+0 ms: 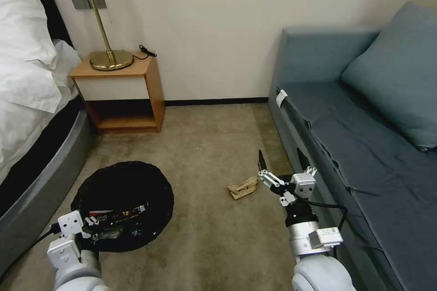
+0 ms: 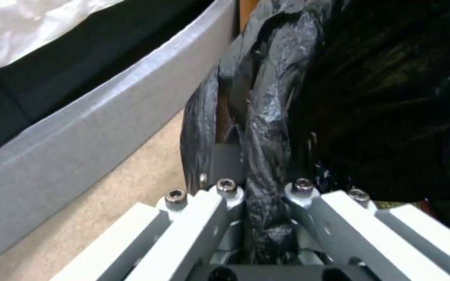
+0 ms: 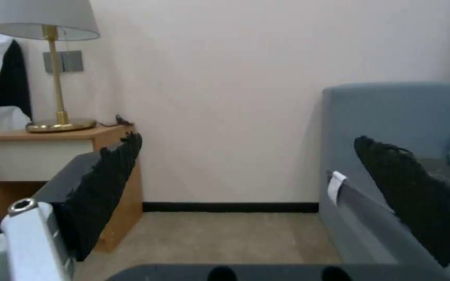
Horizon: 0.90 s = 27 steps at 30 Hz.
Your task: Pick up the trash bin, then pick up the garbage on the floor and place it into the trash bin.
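Note:
The trash bin (image 1: pixel 132 182), lined with a crinkly black bag, is held low over the carpet at the left. My left gripper (image 1: pixel 96 228) is shut on its near rim; in the left wrist view the fingers (image 2: pixel 225 195) pinch a fold of the black bag (image 2: pixel 266 128). A red-and-white wrapper (image 1: pixel 116 213) lies inside the bin. One piece of garbage, a crumpled tan paper (image 1: pixel 243 187), lies on the carpet. My right gripper (image 1: pixel 281 166) is open just to the right of it and above it, with nothing between its fingers (image 3: pixel 108 187).
A bed (image 1: pixel 32 100) with a grey base runs along the left. The blue sofa (image 1: pixel 364 136) stands close on the right of my right arm. A wooden nightstand (image 1: pixel 123 95) with a brass lamp (image 1: pixel 102 32) is at the far wall.

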Tool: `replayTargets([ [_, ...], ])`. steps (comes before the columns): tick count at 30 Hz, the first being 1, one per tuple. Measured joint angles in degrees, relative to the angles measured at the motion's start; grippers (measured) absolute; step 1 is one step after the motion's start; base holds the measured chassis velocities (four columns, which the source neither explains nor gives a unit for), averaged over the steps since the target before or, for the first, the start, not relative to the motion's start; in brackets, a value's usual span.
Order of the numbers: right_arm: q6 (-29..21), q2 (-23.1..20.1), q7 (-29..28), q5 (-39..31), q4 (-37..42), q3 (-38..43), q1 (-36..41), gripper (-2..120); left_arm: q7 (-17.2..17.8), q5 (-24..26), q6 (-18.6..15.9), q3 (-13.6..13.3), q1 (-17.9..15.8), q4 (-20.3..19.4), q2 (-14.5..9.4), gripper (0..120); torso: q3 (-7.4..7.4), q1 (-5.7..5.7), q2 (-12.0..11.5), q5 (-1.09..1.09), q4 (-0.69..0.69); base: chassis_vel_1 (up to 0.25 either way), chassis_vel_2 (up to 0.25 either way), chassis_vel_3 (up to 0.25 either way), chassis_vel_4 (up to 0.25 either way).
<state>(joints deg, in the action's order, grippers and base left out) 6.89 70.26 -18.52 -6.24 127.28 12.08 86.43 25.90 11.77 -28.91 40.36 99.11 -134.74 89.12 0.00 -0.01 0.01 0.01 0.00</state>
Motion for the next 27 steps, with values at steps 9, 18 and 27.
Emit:
replayTargets([
  [9,-0.05,-0.41,-0.03,-0.10,-1.26,-0.71,-1.19,100,-0.05,0.01,-0.01,0.01,-0.21,0.23,0.09,3,0.01,0.01,0.00,-0.01,0.00,-0.178,0.184,0.178,-0.179],
  [18,0.35,-2.77,0.91,-1.07,-4.89,-2.69,-5.30,100,-0.09,0.11,-0.01,-0.01,0.03,-0.05,0.07,3,0.00,0.01,0.00,0.00,-0.01,-0.063,0.070,0.052,-0.060],
  [27,-7.94,-19.60,10.17,-9.54,-16.44,-12.82,-23.30,100,-0.07,0.55,-0.01,-0.72,0.05,-0.32,0.08,3,0.01,0.01,-0.01,0.00,0.01,0.000,0.000,0.000,0.000],
])
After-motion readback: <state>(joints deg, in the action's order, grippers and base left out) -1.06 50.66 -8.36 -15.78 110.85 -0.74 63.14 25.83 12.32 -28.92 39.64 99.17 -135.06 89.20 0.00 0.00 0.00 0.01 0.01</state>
